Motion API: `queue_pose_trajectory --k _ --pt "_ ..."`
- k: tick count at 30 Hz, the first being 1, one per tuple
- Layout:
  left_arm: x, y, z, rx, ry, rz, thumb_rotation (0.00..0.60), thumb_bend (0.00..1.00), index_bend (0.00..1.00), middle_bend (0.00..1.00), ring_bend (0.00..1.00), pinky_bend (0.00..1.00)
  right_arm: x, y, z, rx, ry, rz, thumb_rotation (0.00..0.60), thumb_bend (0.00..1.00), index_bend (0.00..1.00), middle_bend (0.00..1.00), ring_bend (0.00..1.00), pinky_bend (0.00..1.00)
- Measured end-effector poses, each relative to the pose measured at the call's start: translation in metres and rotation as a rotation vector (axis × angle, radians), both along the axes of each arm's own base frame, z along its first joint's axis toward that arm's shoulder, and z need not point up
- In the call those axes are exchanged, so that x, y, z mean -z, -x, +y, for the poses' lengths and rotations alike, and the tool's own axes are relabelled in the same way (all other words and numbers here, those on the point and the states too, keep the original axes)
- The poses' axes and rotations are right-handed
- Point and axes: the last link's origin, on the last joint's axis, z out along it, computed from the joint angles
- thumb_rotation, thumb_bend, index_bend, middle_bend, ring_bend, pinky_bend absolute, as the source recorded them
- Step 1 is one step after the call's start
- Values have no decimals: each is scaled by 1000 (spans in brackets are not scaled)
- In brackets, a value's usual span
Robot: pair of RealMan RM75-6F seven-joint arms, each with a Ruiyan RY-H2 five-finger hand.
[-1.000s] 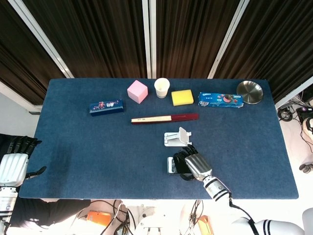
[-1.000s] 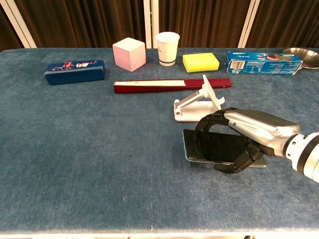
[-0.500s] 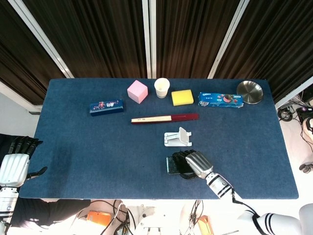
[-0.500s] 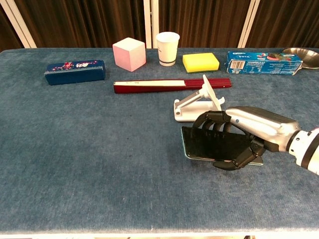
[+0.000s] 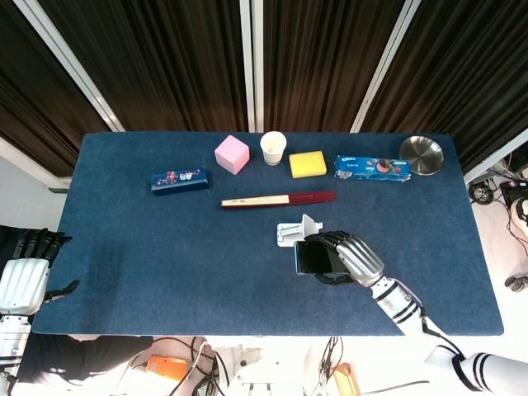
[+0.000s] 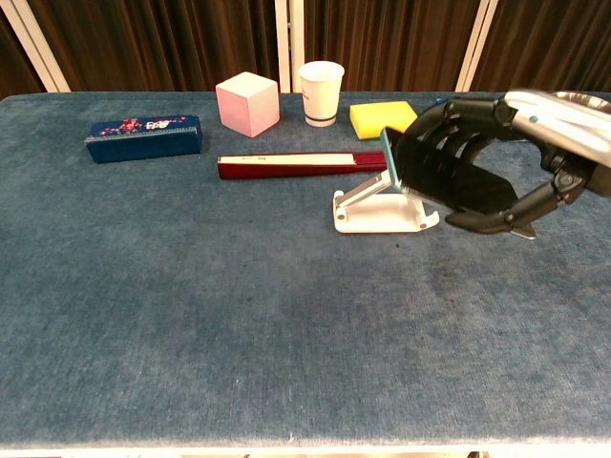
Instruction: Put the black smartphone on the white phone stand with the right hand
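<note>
My right hand grips the black smartphone and holds it in the air, tilted with its left end up. The phone's left end hangs just above and right of the white phone stand, which sits on the blue table with its back plate leaning. In the chest view the phone covers the top of the stand's back plate; whether they touch cannot be told. My left hand stays off the table's front left corner, fingers apart, holding nothing.
Along the far side stand a blue box, pink cube, paper cup, yellow sponge, cookie box and metal bowl. A red folded fan lies just behind the stand.
The right hand has lifted the phone off the table and carried it up and back toward the stand. The left hand has not moved.
</note>
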Motion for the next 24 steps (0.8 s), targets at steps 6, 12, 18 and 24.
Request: queue_pose_trajectory --k 6,12,18,24 --pt "-1 -4 -1 1 -1 6 600 78 204 165 85 0 1 10 -24 55 -14 -208 600 481 580 462 400 493" --pt "-4 -11 -3 -1 -5 15 600 78 204 165 85 0 18 13 -50 86 -27 -373 600 480 578 462 400 486" --pt "-6 -16 -4 -9 -5 25 600 78 204 165 85 0 33 10 -67 95 -33 -467 600 480 575 462 400 481" --pt "-8 -20 -5 -15 -6 31 600 78 204 165 85 0 45 13 -78 101 -21 -484 600 480 569 462 400 481"
